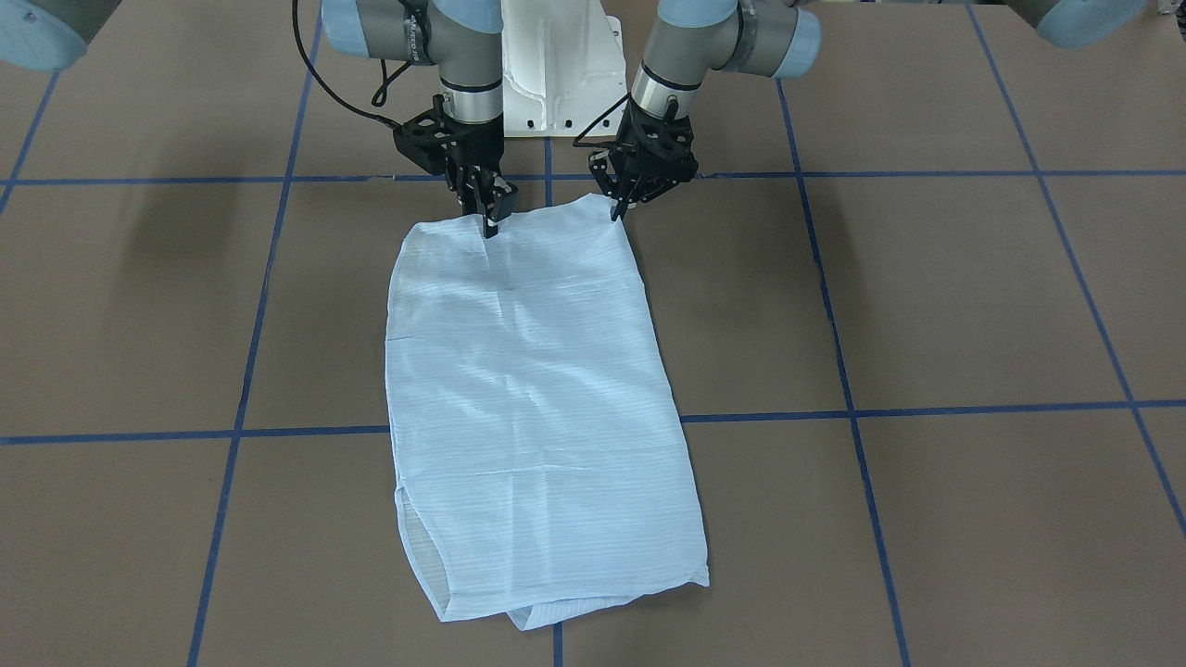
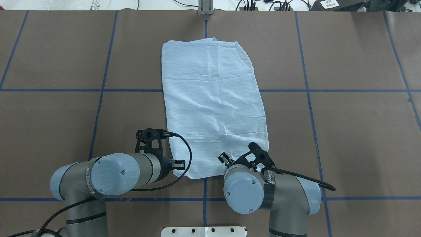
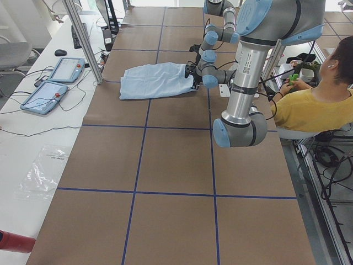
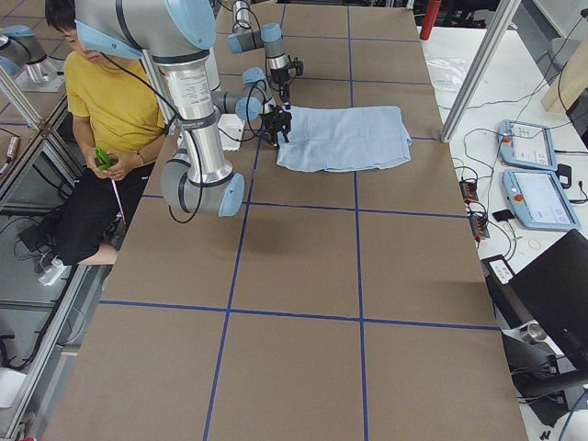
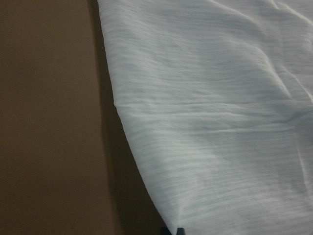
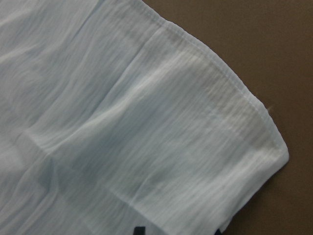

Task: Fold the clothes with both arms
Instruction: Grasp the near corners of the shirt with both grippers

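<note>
The pale blue shirt [image 1: 528,389] lies flat on the brown table as a long folded rectangle, running away from the robot; it also shows in the overhead view [image 2: 213,98]. My left gripper [image 1: 616,213] is at one near corner of the shirt with its fingers together on the edge. My right gripper [image 1: 489,227] is at the other near corner, fingers closing on the hem. Both wrist views show the crinkled cloth [image 5: 210,122] [image 6: 122,122] and brown table, with only dark fingertip bits at the bottom. Collar and buttons are hidden.
The white pedestal base [image 1: 561,74] stands just behind the grippers. Blue tape lines cross the brown table [image 1: 927,296]. An operator in a yellow shirt [image 3: 314,105] sits beside the table. Tablets [image 3: 55,83] lie on a side bench.
</note>
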Tool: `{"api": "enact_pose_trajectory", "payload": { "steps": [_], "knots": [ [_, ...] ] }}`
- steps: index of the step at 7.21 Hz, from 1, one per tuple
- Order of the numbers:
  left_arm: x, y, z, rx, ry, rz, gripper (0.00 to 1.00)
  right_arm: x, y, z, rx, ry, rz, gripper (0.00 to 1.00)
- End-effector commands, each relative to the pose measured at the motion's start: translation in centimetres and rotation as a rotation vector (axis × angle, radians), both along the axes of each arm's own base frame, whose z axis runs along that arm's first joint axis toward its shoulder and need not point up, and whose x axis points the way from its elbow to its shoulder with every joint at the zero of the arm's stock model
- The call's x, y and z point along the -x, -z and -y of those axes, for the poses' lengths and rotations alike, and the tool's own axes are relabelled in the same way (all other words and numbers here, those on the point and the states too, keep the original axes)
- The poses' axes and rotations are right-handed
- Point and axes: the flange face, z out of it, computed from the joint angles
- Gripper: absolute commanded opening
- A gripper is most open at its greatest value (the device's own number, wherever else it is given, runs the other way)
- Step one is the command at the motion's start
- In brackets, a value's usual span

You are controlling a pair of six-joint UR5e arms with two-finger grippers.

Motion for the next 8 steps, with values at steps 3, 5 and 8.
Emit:
{"api": "enact_pose_trajectory", "payload": {
  "steps": [3,5,8],
  "knots": [
    [0.0,0.0,0.0,0.000,0.000,0.000,0.00,-0.4,0.2,1.0,0.010,-0.053,0.013,0.00],
    [-0.1,0.0,-0.1,0.000,-0.002,0.000,0.00,-0.7,0.5,1.3,0.010,-0.059,0.019,0.00],
    [2.7,2.8,-0.7,-0.016,-0.004,-0.068,0.00,-4.5,4.8,0.2,-0.010,-0.058,0.121,0.00]
  ]
}}
